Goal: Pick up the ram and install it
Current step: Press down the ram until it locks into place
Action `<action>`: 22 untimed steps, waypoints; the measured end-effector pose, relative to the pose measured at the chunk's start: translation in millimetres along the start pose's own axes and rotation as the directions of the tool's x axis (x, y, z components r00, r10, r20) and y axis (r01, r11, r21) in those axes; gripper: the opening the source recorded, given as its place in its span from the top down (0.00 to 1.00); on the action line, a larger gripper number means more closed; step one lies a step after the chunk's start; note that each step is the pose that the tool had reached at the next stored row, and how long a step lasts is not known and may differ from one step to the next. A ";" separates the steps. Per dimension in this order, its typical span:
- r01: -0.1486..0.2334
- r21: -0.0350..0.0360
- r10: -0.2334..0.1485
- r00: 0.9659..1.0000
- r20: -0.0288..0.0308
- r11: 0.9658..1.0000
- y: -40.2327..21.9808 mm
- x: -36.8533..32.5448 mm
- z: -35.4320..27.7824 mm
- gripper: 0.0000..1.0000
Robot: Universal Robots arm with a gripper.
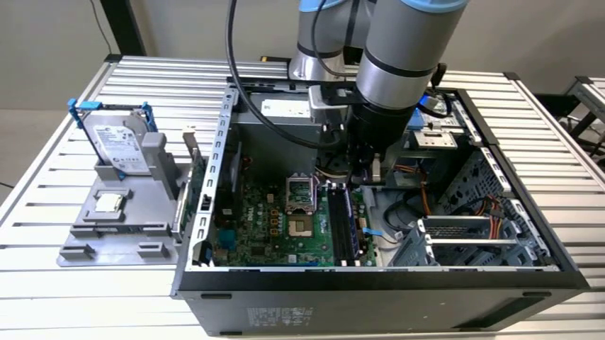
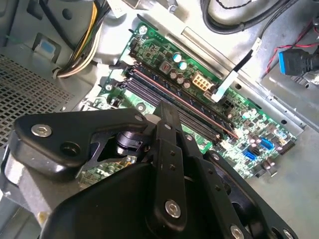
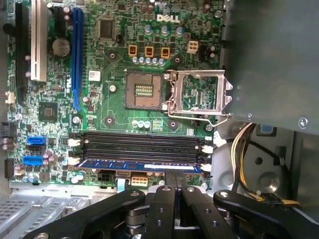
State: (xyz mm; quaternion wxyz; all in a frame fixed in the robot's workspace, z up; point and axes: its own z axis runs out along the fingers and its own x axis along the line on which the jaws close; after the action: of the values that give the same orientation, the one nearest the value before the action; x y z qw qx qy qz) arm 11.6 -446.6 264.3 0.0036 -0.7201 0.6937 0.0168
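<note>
In the exterior view, the end effector (image 1: 362, 170) hangs inside the open computer case (image 1: 529, 241) on the tabletop (image 1: 38, 212), above the motherboard (image 1: 274, 227). In the first wrist view, the ram (image 3: 142, 165) sits in the slot nearest the motherboard's edge. In the second wrist view, the fingers (image 2: 169, 124) are pressed together, holding nothing.

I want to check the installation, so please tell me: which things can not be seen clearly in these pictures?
- Ram seating: it lies in the slot nearest the gripper in the first wrist view, but depth cannot be judged from above.
- Slot latches: too small to tell whether they are closed.
- Gripper fingertips: in both wrist views the gripper's own body covers them.
- Motherboard slots' far end: in the exterior view the arm covers it.
</note>
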 end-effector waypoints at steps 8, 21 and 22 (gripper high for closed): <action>0.002 -0.001 -0.002 1.000 0.000 1.000 -5.1 2.6 -0.2 1.00; -0.026 0.008 0.026 1.000 -0.001 1.000 -8.8 25.4 3.9 1.00; -0.035 0.009 0.035 0.999 -0.001 0.999 -8.8 25.4 4.6 1.00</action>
State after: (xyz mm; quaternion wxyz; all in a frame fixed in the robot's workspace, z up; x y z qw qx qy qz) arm 21.2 -471.5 258.8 0.0060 -0.7077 0.7064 0.0134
